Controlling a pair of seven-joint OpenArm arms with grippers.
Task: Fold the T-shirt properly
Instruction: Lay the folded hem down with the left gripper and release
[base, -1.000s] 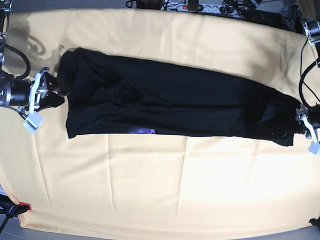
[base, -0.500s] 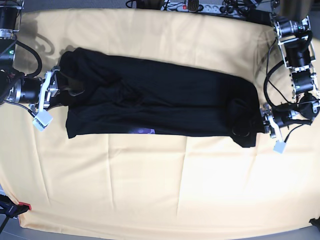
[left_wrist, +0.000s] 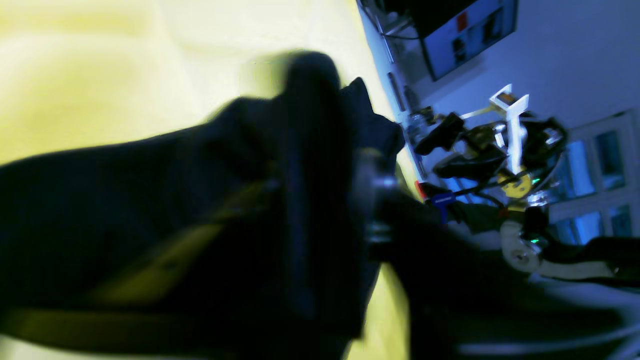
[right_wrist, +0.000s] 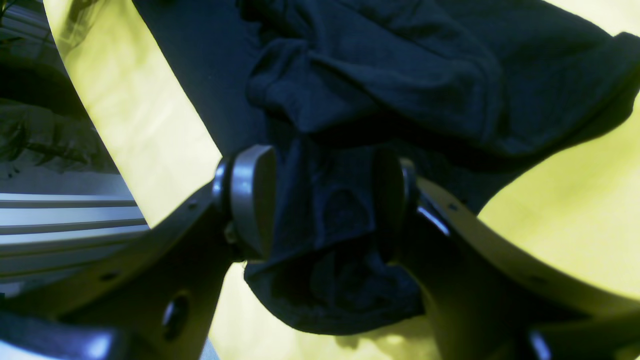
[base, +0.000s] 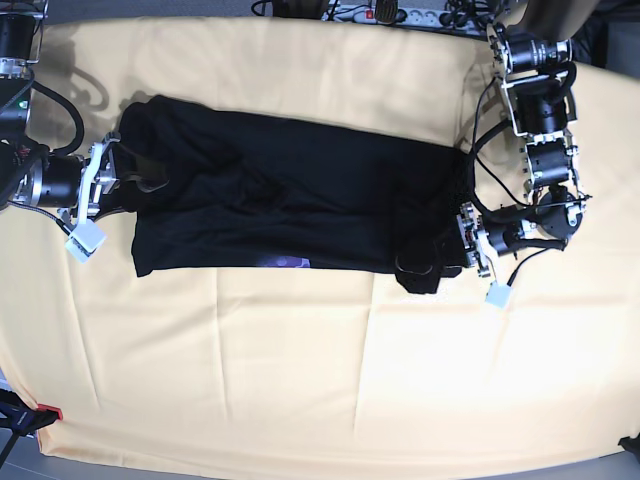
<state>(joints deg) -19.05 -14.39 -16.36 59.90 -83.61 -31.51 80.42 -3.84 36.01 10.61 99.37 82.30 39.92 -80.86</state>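
The T-shirt (base: 290, 205) lies across the far half of the table (base: 300, 380), which is covered in a yellow cloth. It is already narrowed into a long black band running from near the left edge toward the right. That suggests the lengthwise folds are done. A small sliver of purple print shows at its near edge.

The left end effector (base: 452, 250) sits at the band's right end, and the cloth there is bunched and lifted rather than lying flat. The left wrist view is blurred. Dark fabric (left_wrist: 150, 225) fills the space around the finger (left_wrist: 305, 200), so it appears clamped on the shirt, though the grip itself cannot be made out clearly.

The right end effector (right_wrist: 322, 200) is at the band's left end, close to the table's left edge. Its jaws stand apart above the black cloth (right_wrist: 325, 235), with nothing pressed between them, so it is not clamped on that end.

In my judgement the task is roughly midway. The sleeves and sides appear to be folded in, and the crosswise fold, bringing the right end over toward the left, seems to be under way but is not complete. What remains is laying that end down flat, squaring the edges, and probably one more fold to make a compact rectangle. The bunching at the lifted end could leave wrinkles if it is set down as it is.
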